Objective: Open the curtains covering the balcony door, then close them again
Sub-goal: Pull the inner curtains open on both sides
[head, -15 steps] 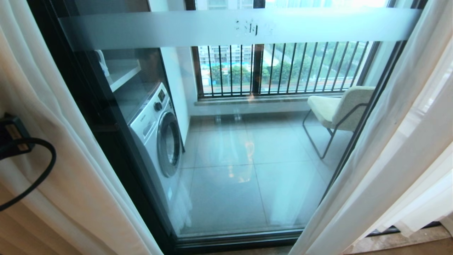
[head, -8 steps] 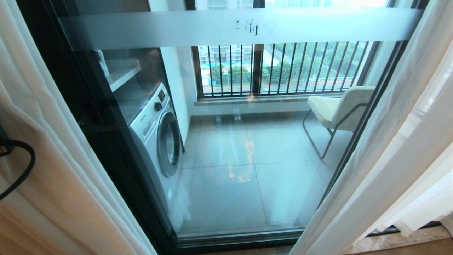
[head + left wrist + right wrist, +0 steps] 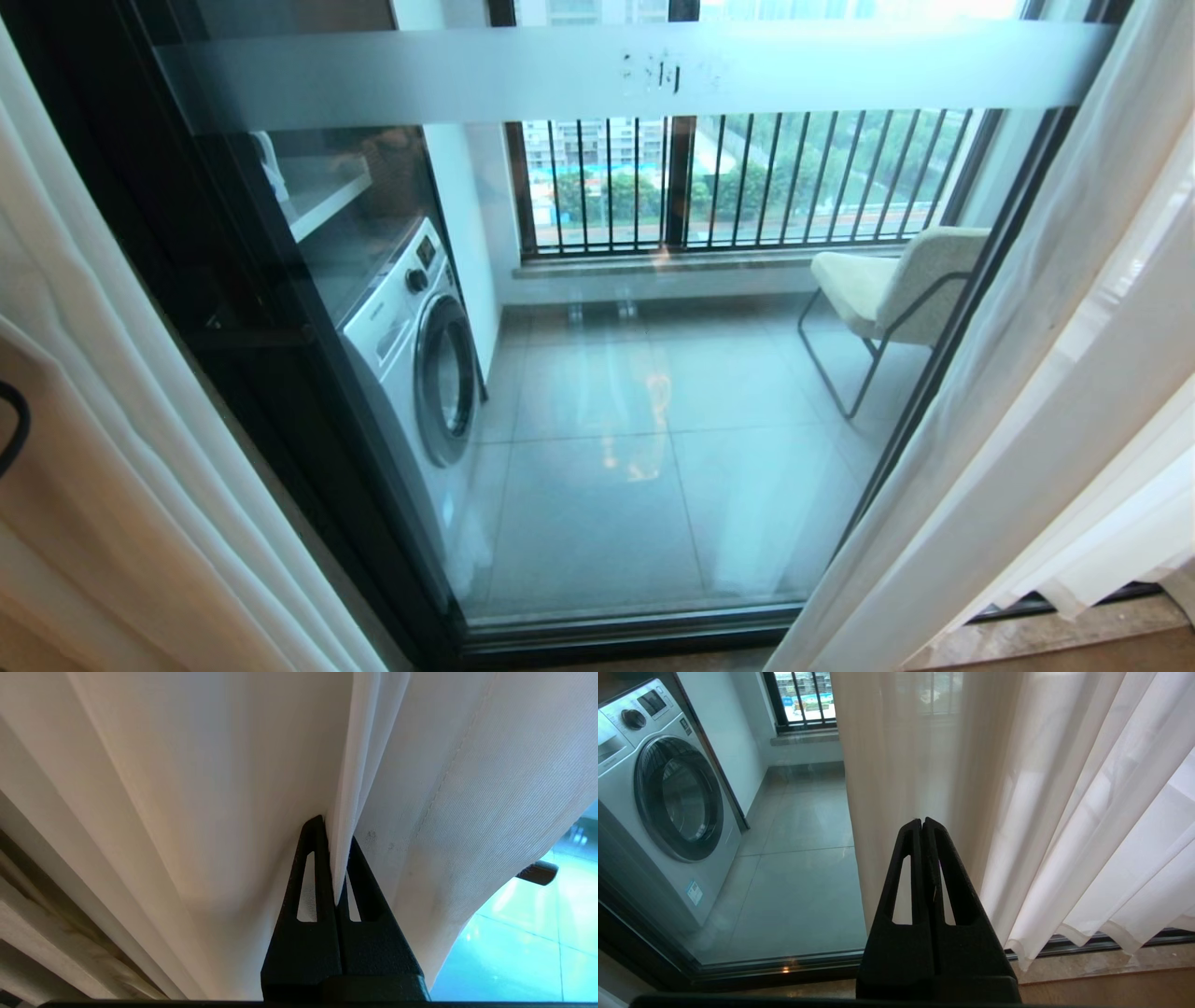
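The sheer white curtains hang drawn apart, the left panel (image 3: 103, 392) at the left edge and the right panel (image 3: 1036, 373) at the right. Between them the balcony door (image 3: 653, 280) shows its glass, dark frame and frosted band. In the left wrist view my left gripper (image 3: 337, 833) is shut on a fold of the left curtain (image 3: 210, 788), the cloth pinched between its black fingers. It is outside the head view; only a loop of its cable (image 3: 11, 425) shows there. My right gripper (image 3: 922, 822) is shut on nothing, low in front of the right curtain (image 3: 1064, 788).
Behind the glass stand a washing machine (image 3: 420, 355) on the left and a pale chair (image 3: 906, 280) on the right, before a black-barred railing window (image 3: 747, 177). The door's bottom track (image 3: 635, 630) runs along a stone threshold.
The left gripper has carried its curtain fold further left and left the head view; more of the door's dark frame is uncovered. The right arm has stayed still.
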Controlling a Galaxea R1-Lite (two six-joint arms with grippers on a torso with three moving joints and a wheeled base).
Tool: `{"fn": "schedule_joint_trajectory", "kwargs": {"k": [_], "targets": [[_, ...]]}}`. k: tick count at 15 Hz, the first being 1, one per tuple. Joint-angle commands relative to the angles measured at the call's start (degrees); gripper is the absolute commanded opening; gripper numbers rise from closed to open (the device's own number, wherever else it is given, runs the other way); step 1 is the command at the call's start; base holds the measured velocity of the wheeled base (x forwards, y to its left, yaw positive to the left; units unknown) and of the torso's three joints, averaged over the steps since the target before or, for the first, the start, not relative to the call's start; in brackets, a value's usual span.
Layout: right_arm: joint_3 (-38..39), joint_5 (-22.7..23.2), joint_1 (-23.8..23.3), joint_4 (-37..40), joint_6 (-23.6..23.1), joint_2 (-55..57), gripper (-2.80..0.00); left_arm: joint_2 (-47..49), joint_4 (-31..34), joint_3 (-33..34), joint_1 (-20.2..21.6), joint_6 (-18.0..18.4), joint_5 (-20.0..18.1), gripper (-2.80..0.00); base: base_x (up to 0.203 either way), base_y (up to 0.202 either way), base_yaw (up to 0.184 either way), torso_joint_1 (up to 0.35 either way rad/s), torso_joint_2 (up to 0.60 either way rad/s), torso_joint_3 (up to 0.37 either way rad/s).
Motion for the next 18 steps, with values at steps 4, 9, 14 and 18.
{"fn": "schedule_joint_trajectory", "kwargs": {"k": [4, 9, 14, 18], "targets": [[0.0, 0.0, 0.0, 0.0, 0.0, 0.0, -2.8, 1.1, -0.4, -0.5, 6.1, -0.1, -3.2, -2.8, 0.0, 0.0, 0.0, 0.0, 0.0, 0.0], [0.0, 0.0, 0.0, 0.0, 0.0, 0.0, -2.8, 3.4, -1.0, -1.0, 11.6, -0.1, -6.5, -2.8, 0.0, 0.0, 0.0, 0.0, 0.0, 0.0], [0.0, 0.0, 0.0, -0.1, 0.0, 0.0, -2.8, 6.9, -1.1, -3.8, 16.7, -1.6, -6.5, -2.8, 0.0, 0.0, 0.0, 0.0, 0.0, 0.0], [0.0, 0.0, 0.0, -0.1, 0.0, 0.0, -2.8, 9.9, -1.2, -6.1, 20.2, -2.0, -6.6, -2.8, 0.0, 0.0, 0.0, 0.0, 0.0, 0.0]]}}
